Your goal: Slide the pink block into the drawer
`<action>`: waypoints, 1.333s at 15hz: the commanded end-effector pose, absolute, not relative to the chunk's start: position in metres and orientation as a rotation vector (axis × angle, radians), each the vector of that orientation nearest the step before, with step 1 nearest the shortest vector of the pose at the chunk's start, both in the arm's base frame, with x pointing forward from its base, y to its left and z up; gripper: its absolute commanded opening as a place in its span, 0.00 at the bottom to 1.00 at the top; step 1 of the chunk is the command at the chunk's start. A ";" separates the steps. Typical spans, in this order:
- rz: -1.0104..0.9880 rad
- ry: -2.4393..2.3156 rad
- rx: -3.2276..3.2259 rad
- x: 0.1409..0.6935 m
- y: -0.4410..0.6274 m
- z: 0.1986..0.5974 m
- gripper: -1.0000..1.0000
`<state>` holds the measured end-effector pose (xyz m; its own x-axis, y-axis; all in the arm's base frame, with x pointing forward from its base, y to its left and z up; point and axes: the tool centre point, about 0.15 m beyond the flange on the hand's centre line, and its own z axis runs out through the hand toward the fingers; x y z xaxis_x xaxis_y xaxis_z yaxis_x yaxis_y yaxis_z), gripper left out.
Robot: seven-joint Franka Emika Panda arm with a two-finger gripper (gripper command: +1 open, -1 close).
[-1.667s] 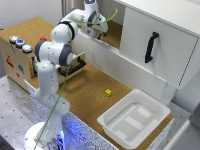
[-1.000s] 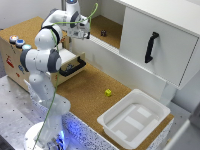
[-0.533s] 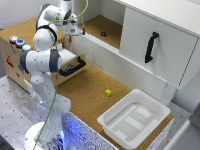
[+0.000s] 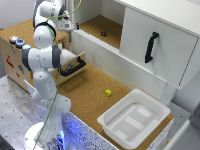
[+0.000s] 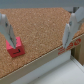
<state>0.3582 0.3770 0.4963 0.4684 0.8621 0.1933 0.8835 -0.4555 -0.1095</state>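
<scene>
In the wrist view a pink block [image 5: 15, 47] lies on a cork surface, just inside one of my fingers [image 5: 6, 30]. My gripper [image 5: 38, 30] is open, with its jaws wide apart and the block low between them, close to one side. In the exterior view my gripper [image 4: 68, 25] hangs over the raised cork shelf at the back left, and the block does not show there. The plywood drawer [image 4: 70, 61] with its black bar handle [image 4: 75, 65] stands pulled out of the small wooden box [image 4: 12, 57], partly behind my arm.
A small yellow block [image 4: 108, 92] lies on the lower cork floor. A white tray [image 4: 112, 127] stands at the front right. The big white cabinet door [image 4: 165, 55] with a black handle is at the right. A small dark object [image 4: 103, 33] sits on the shelf.
My arm has swung toward the exterior view's left along the raised shelf. The gripper now sits near the shelf's left end, above the drawer side.
</scene>
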 end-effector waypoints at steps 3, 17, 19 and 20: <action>-0.183 -1.620 -2.472 0.332 0.435 0.547 1.00; 0.202 -1.945 -2.477 0.320 0.520 0.522 0.00; 0.227 -1.920 -2.459 0.320 0.520 0.507 0.00; 0.236 -1.933 -2.451 0.319 0.521 0.500 0.00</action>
<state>0.3011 0.4834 0.5088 0.2474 0.9628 0.1084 0.9683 -0.2416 -0.0633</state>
